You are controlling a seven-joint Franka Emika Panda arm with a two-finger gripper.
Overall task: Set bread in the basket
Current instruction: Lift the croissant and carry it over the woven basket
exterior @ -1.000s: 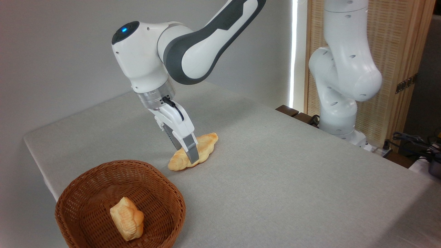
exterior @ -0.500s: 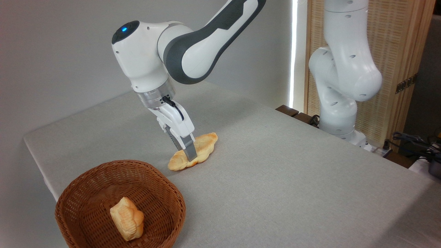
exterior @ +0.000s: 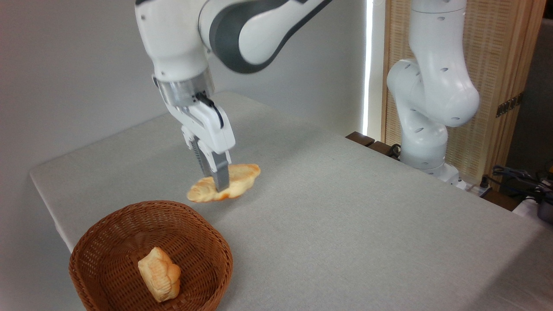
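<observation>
The long, tapered golden-brown braided bread (exterior: pixel 235 185) now hangs clear of the grey cloth-covered worktop (exterior: pixel 345 216), where a second ago it lay flat on the cloth; it has also shifted to the left in the picture, toward the basket, and its outline is slightly blurred. The white-and-grey tool (exterior: pixel 219 185) is clamped across the loaf's middle, its jaws narrowed to the loaf's width, with the near grey finger (exterior: pixel 221 175) crossing the front of the crust. The arm's wrist has risen as well, so that its top is now cut off by the upper edge of the picture. The loaf lies roughly level, its pointed left end just beyond the far rim of the round brown woven wicker basket (exterior: pixel 108 224) and still outside it. Inside the basket, unmoved, rests a shorter, paler ridged bread piece (exterior: pixel 159 274). A second, separate white robot arm (exterior: pixel 432 95) stands at the far right edge of the worktop. No writing or brand can be read.
</observation>
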